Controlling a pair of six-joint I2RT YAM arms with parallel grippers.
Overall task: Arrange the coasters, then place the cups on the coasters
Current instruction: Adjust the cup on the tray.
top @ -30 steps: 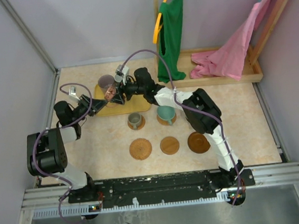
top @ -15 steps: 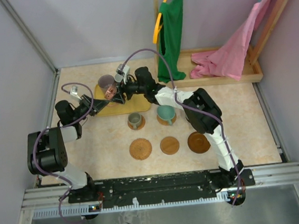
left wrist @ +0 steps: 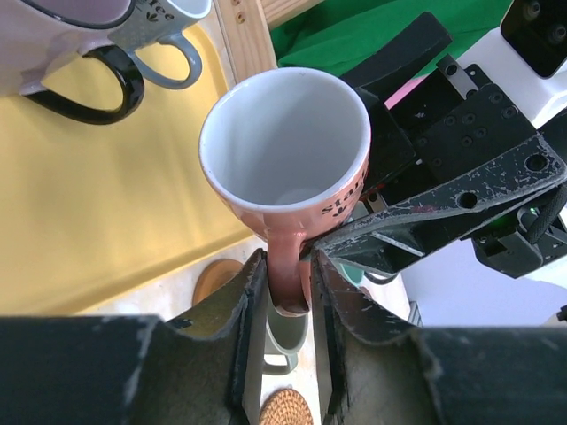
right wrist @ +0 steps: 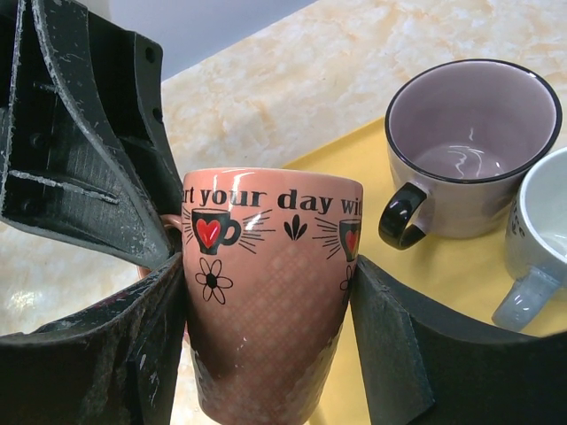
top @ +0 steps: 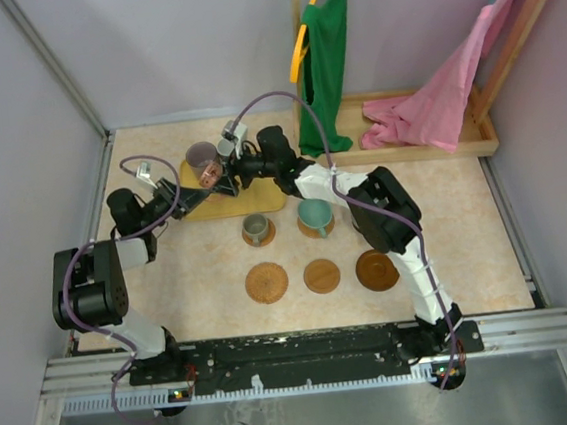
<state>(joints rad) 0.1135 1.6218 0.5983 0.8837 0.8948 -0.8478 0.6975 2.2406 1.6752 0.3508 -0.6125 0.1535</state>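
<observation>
Above the yellow tray (left wrist: 106,195) near the worktop's far left corner, the left gripper (left wrist: 288,292) has narrowed onto the pink mug (left wrist: 283,150)'s handle, apparently pinching it, while the right gripper (right wrist: 270,301) clamps its body, so a handover looks under way.

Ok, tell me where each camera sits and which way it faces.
Top external: fixed above and behind the bases, looking down at the table; both arms show.
Left wrist: on the left arm, looking down into the pink mug, handle between the left jaws; right jaws also show.
Right wrist: on the right arm, facing the mug's side between the right jaws, yellow tray behind.
Shared: all three show the pink mug.
</observation>
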